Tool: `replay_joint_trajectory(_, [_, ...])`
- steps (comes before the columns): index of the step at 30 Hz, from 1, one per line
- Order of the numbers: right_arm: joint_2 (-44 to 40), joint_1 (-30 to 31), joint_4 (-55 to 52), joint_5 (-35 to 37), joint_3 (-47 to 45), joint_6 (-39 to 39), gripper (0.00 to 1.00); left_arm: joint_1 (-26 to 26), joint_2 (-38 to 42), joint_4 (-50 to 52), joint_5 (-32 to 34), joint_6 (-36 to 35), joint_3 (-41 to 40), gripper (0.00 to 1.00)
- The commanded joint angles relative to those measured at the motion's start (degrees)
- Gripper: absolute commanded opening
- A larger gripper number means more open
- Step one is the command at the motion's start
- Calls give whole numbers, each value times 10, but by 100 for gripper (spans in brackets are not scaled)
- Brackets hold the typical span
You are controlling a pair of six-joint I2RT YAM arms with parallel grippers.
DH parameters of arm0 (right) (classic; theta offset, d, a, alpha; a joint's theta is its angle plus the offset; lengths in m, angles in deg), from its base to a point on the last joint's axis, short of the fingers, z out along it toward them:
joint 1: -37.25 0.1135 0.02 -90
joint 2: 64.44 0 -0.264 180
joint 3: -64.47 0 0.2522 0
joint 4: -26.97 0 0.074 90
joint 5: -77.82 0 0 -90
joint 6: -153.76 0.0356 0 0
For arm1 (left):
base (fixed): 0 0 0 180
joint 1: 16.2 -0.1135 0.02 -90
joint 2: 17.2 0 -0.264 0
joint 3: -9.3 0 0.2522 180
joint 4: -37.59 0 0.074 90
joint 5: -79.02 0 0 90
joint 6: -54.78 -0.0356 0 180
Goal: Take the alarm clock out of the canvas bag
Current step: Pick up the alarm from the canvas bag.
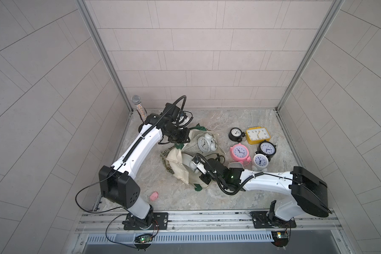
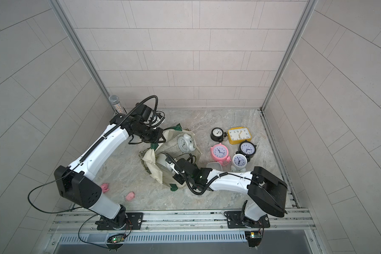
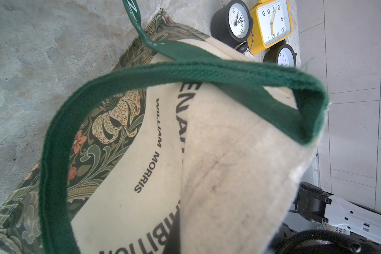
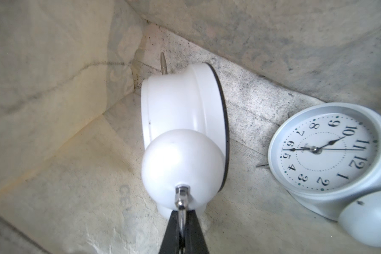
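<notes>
The cream canvas bag [image 1: 176, 168] [image 3: 229, 154] lies on the stone table with its mouth open toward the right arm. My left gripper [image 1: 186, 134] is at the bag's back rim beside a green strap [image 3: 185, 70]. Its jaws are hidden under canvas and shut on the fabric. My right gripper [image 4: 182, 212] [image 1: 195, 163] reaches inside the bag and is shut on the thin metal handle of a white alarm clock [image 4: 180, 105] [image 1: 186, 160]. Another pale clock [image 4: 326, 151] [image 1: 205, 143] lies face up in the bag beside it.
Several clocks stand on the table right of the bag: a black one [image 1: 235, 134], a yellow one [image 1: 257, 135], a pink one [image 1: 239, 152], a second black one [image 1: 267, 148], a white one [image 1: 260, 161]. A microphone [image 1: 138, 103] stands back left. A small pink object [image 1: 154, 195] lies front left.
</notes>
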Motion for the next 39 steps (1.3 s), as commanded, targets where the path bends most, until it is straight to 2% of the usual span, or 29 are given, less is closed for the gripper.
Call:
replay_joint_trajectory(1, [-46,-4,-15,15,28,-4,0,2,1,6,-6,-6,3,0])
replay_joint_trajectory(19, [-175,-9,-176,-20,67,7,0,2,1,6,-4,-5,4,0])
replay_joint_trajectory(33, [-284,-9,-319,-39,132,26,0,2,-2,7,1,-3,5,0])
replay_joint_trajectory(35, [-301,-12,-334,-58,139,37,0,2,-2,9,2,-3,7,0])
replay_joint_trajectory(39, [-349,-43,-352,-140,133,71,0,2,-1,12,7,-3,6,0])
